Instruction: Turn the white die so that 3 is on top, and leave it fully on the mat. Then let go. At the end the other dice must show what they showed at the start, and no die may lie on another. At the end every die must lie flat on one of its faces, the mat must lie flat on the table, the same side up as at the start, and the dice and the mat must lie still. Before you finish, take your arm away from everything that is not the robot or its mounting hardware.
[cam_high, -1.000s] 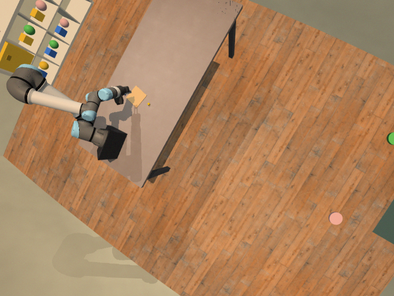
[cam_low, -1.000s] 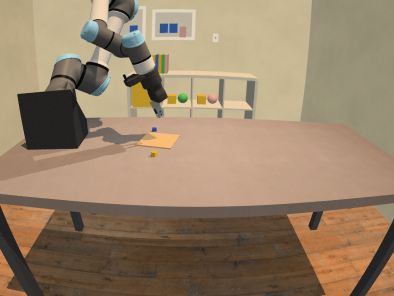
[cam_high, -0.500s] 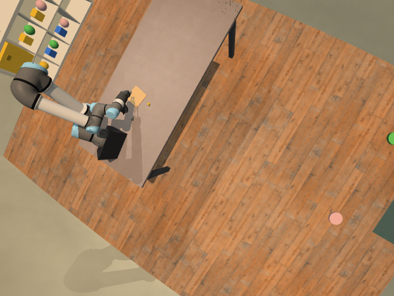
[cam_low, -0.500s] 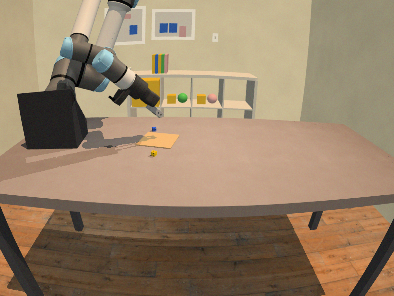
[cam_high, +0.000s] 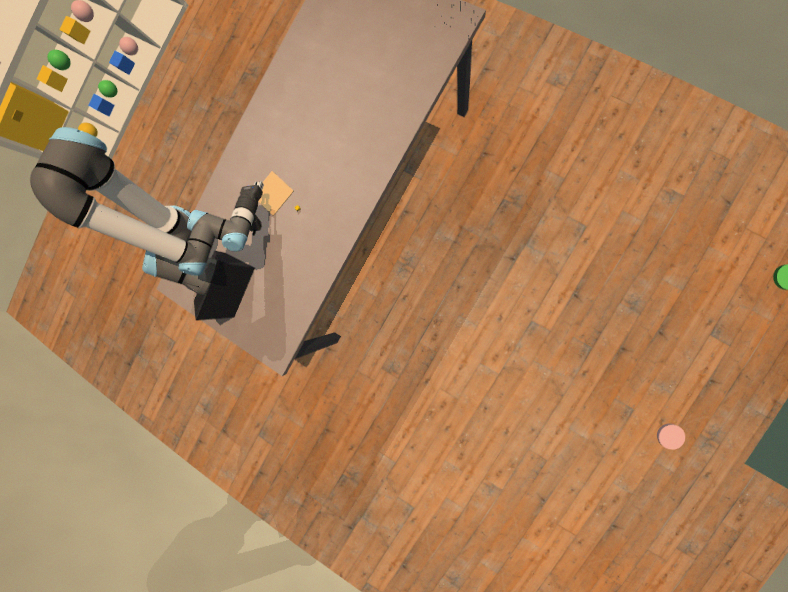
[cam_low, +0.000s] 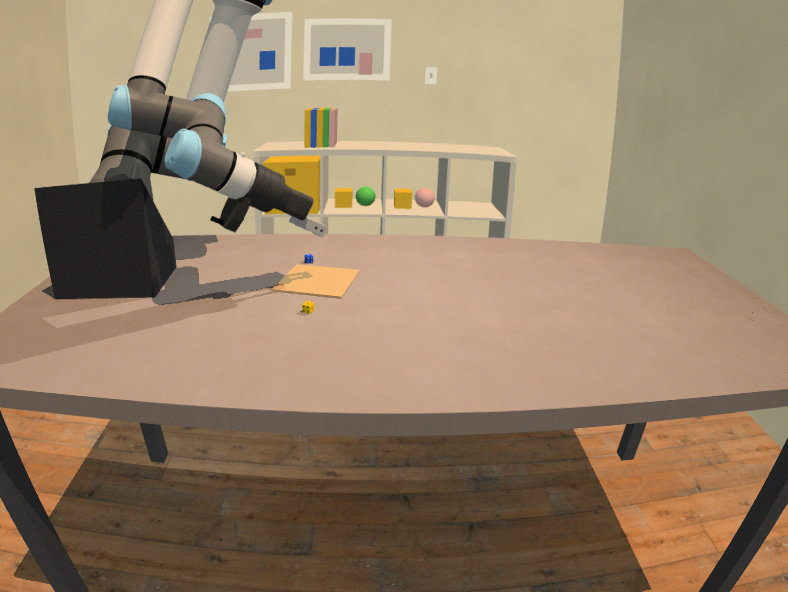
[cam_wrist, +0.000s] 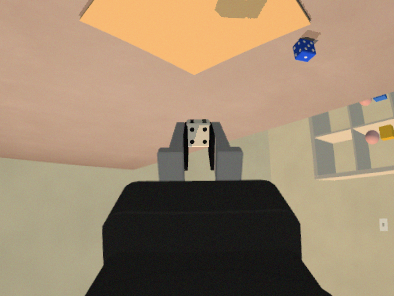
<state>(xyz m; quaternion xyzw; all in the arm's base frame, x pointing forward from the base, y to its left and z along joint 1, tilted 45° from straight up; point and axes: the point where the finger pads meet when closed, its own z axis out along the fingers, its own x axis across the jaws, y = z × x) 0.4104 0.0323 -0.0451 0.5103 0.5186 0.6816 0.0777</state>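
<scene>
My gripper (cam_wrist: 198, 136) (cam_low: 318, 228) (cam_high: 259, 187) is shut on the white die (cam_wrist: 197, 134) and holds it in the air above the far edge of the orange mat (cam_wrist: 180, 14) (cam_low: 321, 280) (cam_high: 280, 188). The gripper is tilted close to level, pointing across the mat. The die's face toward the wrist camera shows several dark pips. The blue die (cam_wrist: 305, 50) (cam_low: 308, 258) lies on the table just beyond the mat. The yellow die (cam_low: 307, 307) (cam_high: 297, 207) lies on the table in front of the mat.
A black box (cam_low: 101, 235) (cam_high: 221, 293) holding the arm's base stands on the table's left end. A shelf (cam_low: 439, 172) with blocks and balls stands behind the table (cam_low: 509, 331).
</scene>
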